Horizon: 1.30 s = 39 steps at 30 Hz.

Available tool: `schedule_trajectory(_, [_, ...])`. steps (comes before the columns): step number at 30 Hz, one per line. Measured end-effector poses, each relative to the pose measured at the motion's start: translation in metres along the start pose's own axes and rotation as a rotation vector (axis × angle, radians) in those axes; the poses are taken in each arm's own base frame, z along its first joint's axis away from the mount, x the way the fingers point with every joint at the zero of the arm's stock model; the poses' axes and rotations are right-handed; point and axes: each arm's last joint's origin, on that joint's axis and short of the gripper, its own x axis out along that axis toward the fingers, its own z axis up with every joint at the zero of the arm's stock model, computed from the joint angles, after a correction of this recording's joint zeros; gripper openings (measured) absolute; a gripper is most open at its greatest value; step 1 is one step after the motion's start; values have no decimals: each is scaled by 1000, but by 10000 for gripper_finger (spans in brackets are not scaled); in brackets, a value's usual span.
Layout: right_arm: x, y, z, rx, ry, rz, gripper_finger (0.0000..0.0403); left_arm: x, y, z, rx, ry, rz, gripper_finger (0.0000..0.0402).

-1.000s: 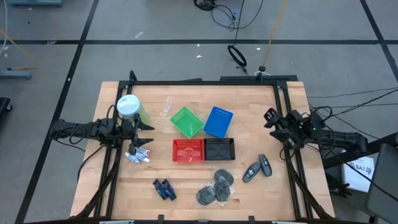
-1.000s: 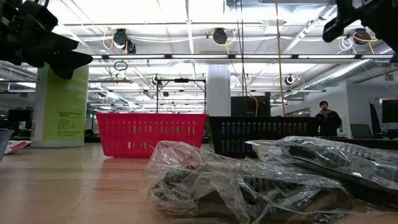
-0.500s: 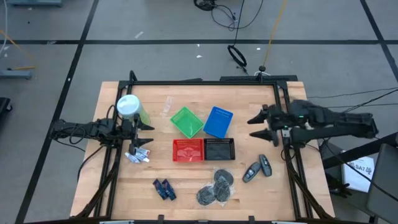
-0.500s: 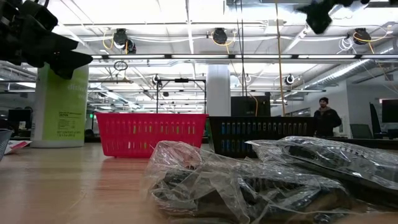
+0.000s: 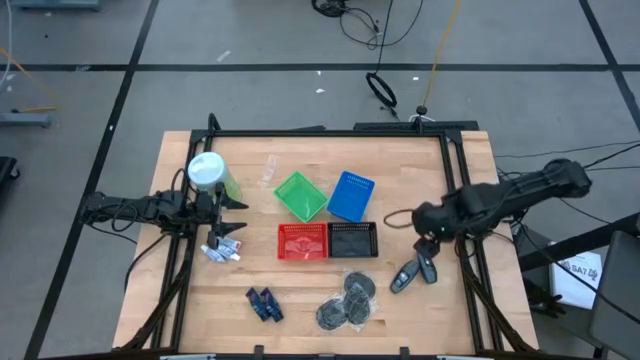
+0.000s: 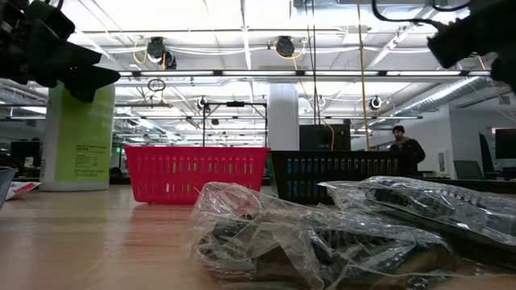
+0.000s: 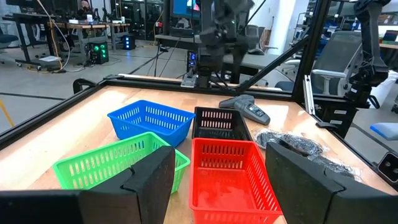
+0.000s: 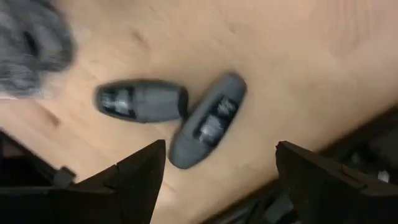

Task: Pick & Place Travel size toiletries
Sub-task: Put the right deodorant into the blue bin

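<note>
Dark grey oblong pieces (image 8: 171, 115) lie on the desk's (image 5: 440, 310) right, under the right gripper (image 8: 221, 168), fingers spread ready to grasp; left gripper (image 7: 217, 180) waits, fingers spread.

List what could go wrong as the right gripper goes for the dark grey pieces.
1. The two dark grey pieces lie close side by side, so the open right gripper above them could nudge or catch both instead of one.
2. They sit near the table's right-hand frame rail; a wide finger might strike it on the way down.
3. The crinkly grey round packets lie close by and could be dragged along.
</note>
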Motion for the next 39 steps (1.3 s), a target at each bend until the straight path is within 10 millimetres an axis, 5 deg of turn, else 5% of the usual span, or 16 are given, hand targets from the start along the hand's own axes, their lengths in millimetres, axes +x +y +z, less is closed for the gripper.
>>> schedule_trajectory(13, [39, 37, -38, 178, -27, -166, 291, 0, 0, 0, 0, 0, 0, 248])
schedule_trajectory(26, [84, 60, -34, 129, -123, -303, 291, 0, 0, 0, 0, 0, 0, 248])
schedule_trajectory(39, [96, 64, -48, 178, -166, -323, 290, 0, 0, 0, 0, -1, 0, 248])
